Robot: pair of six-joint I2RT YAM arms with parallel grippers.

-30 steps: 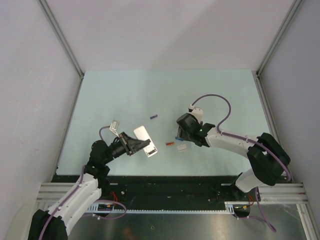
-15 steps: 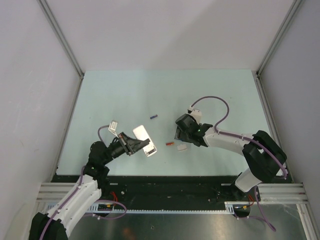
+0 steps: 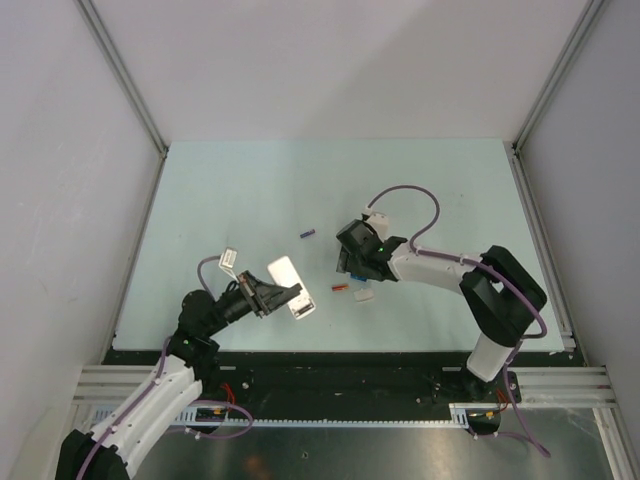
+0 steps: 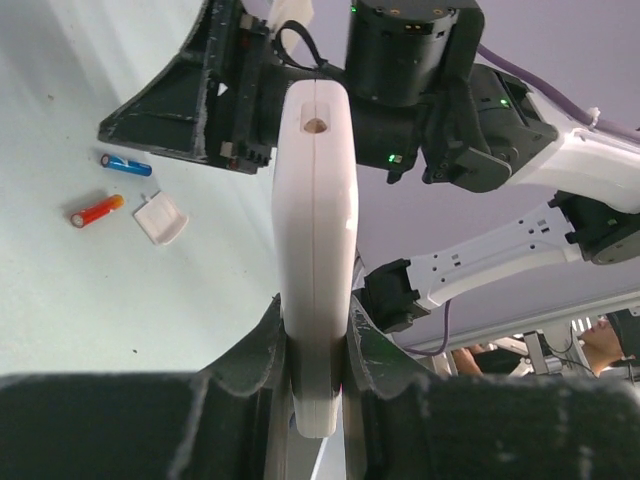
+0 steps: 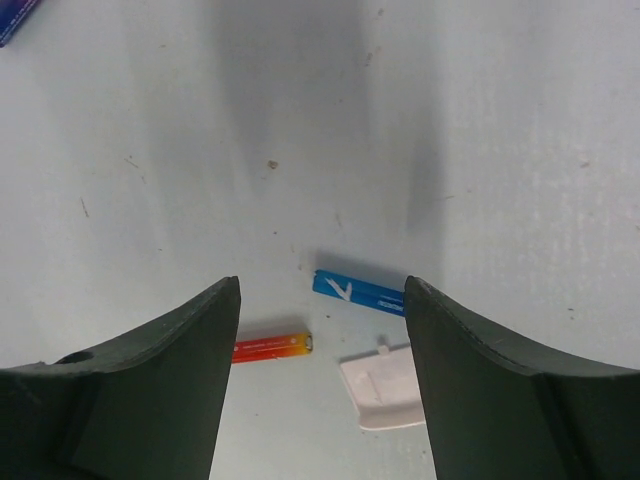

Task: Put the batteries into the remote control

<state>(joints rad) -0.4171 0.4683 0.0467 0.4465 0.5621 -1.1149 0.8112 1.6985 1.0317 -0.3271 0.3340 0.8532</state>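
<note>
Remote control (image 4: 315,250) clamped edgewise in left gripper (image 4: 318,345), right gripper (image 5: 322,283) spread apart above blue battery (image 5: 360,292)

Bright even light, soft shadows, glare on remote control (image 3: 282,268)

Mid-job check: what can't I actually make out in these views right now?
Left wrist: only the white edge of the remote control shows; from above it is a bright blur. Battery bay unreadable.
Right wrist: a jaw hides one end of the blue battery and part of the white cover.
Right wrist: frame corner cuts off the dark purple battery.
</note>
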